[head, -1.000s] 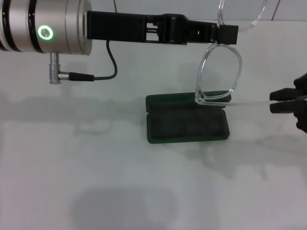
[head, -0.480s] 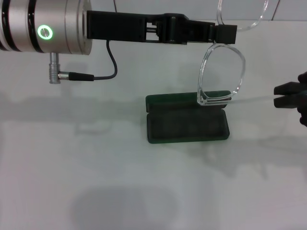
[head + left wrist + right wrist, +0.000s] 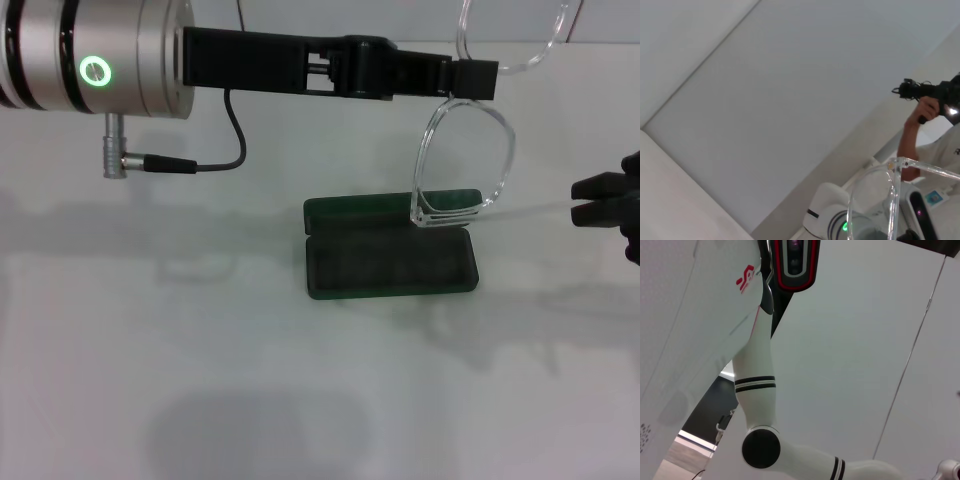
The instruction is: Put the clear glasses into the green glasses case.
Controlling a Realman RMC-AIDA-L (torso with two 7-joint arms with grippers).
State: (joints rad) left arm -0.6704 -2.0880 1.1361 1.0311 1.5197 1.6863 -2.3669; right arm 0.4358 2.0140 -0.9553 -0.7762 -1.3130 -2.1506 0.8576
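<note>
On the white bench [image 3: 200, 330] the green glasses case [image 3: 390, 262] lies open. Above its far edge the left claw [image 3: 478, 78] pinches the clear glasses [image 3: 463, 165], lifted slightly; the right claw [image 3: 598, 201], apparently pressed together on one arm's tip, stays still on the right.

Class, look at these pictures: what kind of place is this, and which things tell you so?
Probably a robotics lab or test room: a plain white table, bare white walls, a white jointed robot arm, and a person holding a black device.
</note>
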